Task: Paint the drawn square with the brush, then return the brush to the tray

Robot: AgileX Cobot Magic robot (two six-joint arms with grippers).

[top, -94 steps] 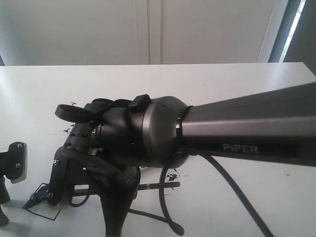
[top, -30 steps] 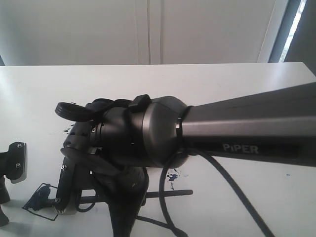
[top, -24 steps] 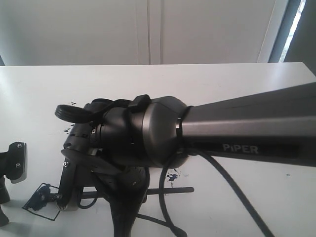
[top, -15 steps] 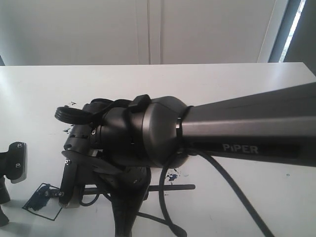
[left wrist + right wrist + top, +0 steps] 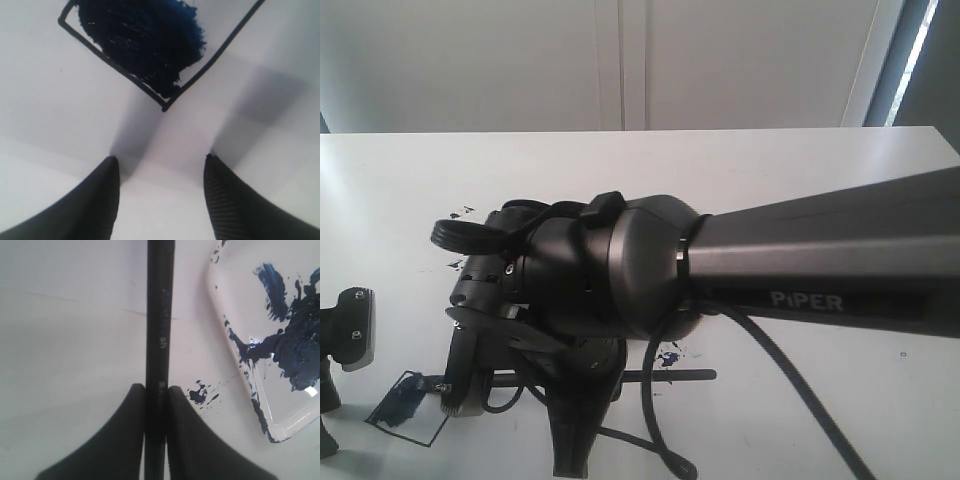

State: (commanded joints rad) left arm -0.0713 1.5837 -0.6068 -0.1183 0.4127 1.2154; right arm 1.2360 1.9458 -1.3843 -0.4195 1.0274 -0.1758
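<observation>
The drawn square [image 5: 145,45] has thin black lines and a dark blue smear inside. It lies on the white table just ahead of my left gripper [image 5: 161,159], which is open and empty. The square [image 5: 408,402] also shows at the lower left of the exterior view. My right gripper [image 5: 156,387] is shut on the brush [image 5: 159,315], a thin black stick. In the exterior view the right gripper [image 5: 455,395] hangs to the right of the square, and the brush handle [image 5: 670,376] sticks out to the right. The brush tip shows at the square. The tray [image 5: 240,290], white with blue-black paint, lies beside the brush.
The big dark right arm [image 5: 800,270] crosses the exterior view and hides the tray there. Its cable [image 5: 650,430] loops down near the front edge. Blue paint specks [image 5: 200,392] dot the table next to the tray. Part of the left arm [image 5: 348,328] shows at the far left.
My right gripper has shifted slightly back and forth with the brush over the square. The dark smear inside the square now looks fuller. The left arm has not moved.
</observation>
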